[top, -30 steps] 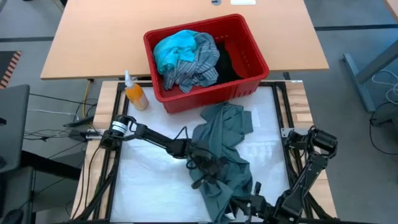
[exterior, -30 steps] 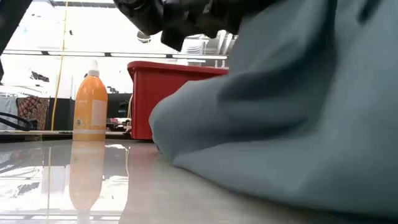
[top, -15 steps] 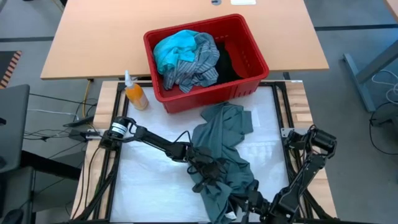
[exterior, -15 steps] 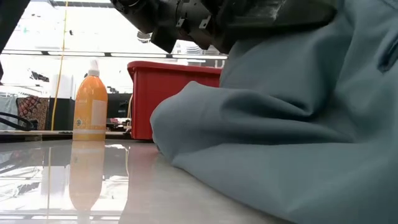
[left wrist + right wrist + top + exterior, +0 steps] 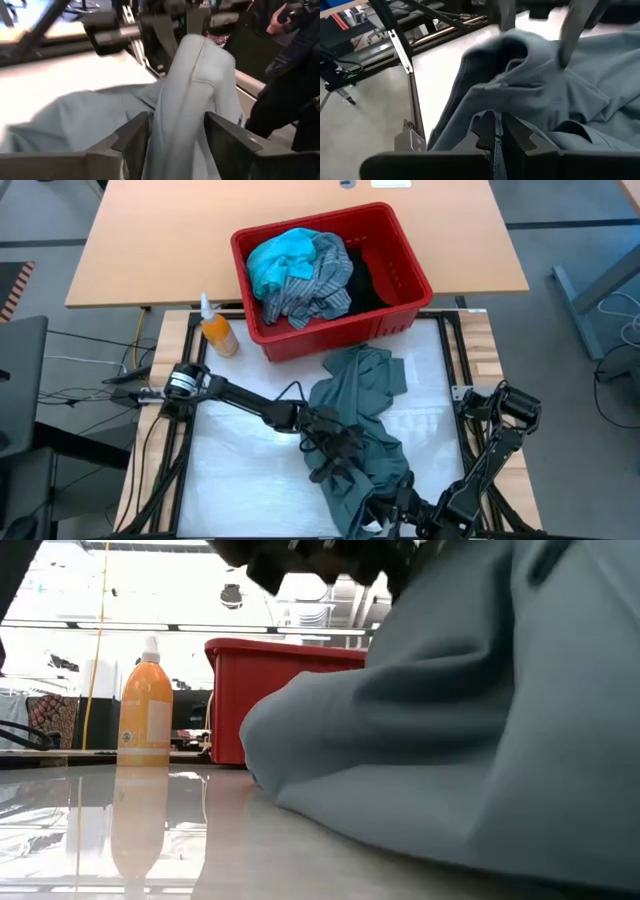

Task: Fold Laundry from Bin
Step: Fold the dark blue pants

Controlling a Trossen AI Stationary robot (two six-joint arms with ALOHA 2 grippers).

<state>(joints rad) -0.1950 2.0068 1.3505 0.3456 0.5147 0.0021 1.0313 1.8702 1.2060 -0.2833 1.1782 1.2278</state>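
- L gripper [image 5: 175, 137] jaws just went from pressed together to spread; a ridge of the grey-green garment [image 5: 360, 435] stands between fingers, so it's letting go.
- R gripper [image 5: 497, 135] pinching garment's near edge, table front.
- Likely re-gripping to spread cloth flat; fold not begun.
- Garment: soft, matte, rumpled heap mid-table.
- Bin [image 5: 400, 315]: rigid red plastic, slotted, behind; holds turquoise, striped, black pieces.

The bin [image 5: 330, 275] stands behind the garment [image 5: 360, 430], a bottle [image 5: 216, 330] at its left.
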